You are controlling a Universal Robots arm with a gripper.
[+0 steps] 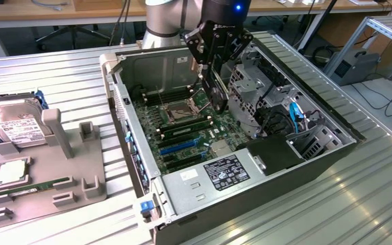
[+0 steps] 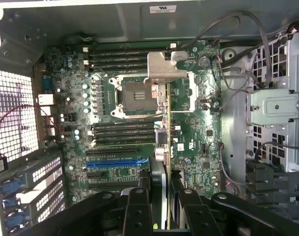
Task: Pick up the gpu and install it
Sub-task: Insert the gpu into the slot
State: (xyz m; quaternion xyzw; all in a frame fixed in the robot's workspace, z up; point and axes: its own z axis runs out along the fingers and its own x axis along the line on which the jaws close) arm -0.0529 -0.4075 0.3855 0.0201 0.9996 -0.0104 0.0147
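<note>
Exterior view, upper middle of the frame: the gpu [image 1: 216, 92] hangs as a dark card on its edge inside the open computer case [image 1: 203, 186]. It is above the motherboard [image 1: 182, 135] and does not touch it. The gripper [image 1: 218, 61] has it from above. In the wrist view the two fingers [image 2: 139, 206] stand only a little apart, one on each flat face of the gpu [image 2: 163, 142], so the jaws are closed on the card and nothing else. The silver end bracket [image 2: 166, 69] is at the end of the card far from the fingers.

Under the card lie the CPU socket [image 1: 180, 111] and the black memory slots. The blue expansion slot [image 1: 179, 147] is lower in the frame, nearer to the viewer's side of the case. On the exterior view's left, outside the case, a grey holder tray [image 1: 80, 178] carries the hard drive [image 1: 16, 125] and a green memory stick [image 1: 32, 188]; both are well apart from the gripper.

I judge that the picking up is done and the step in hand is bringing the card to its place; it is not seated in any slot. In the wrist view the long edge of the card seems to run across the blue expansion slot [image 2: 117, 162], not along it. So the installing would call for a turn of the card until its edge lies along the slot, with the bracket toward the perforated rear wall [image 2: 14, 118]. After that it asks for a straight, careful press, because the drive cage [image 1: 250, 87] and its cables are close beside.
</note>
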